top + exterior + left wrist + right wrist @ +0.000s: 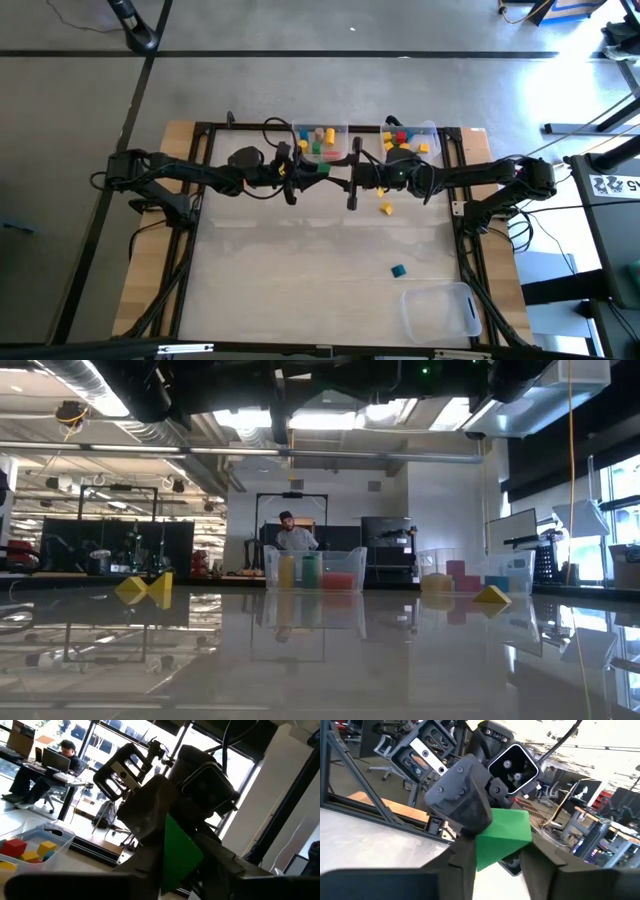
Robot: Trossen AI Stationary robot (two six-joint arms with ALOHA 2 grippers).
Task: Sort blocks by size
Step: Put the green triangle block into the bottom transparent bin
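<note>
Block, green [502, 837], gripped betw both hands mid-table.

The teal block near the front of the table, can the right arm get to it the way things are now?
Probably not right away. The teal block lies alone on bare table beside the empty clear bin, but the right gripper is at mid-table, meeting the left gripper around a green block. It would need to finish that handover first.

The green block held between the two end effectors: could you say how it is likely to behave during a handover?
The green block looks solid with flat faces and sharp edges, so it probably stays rigid and will not roll. It is far smaller than the right end effector and the left end effector, so likely light. Its smooth faces might slip if gripped off-centre.
</note>
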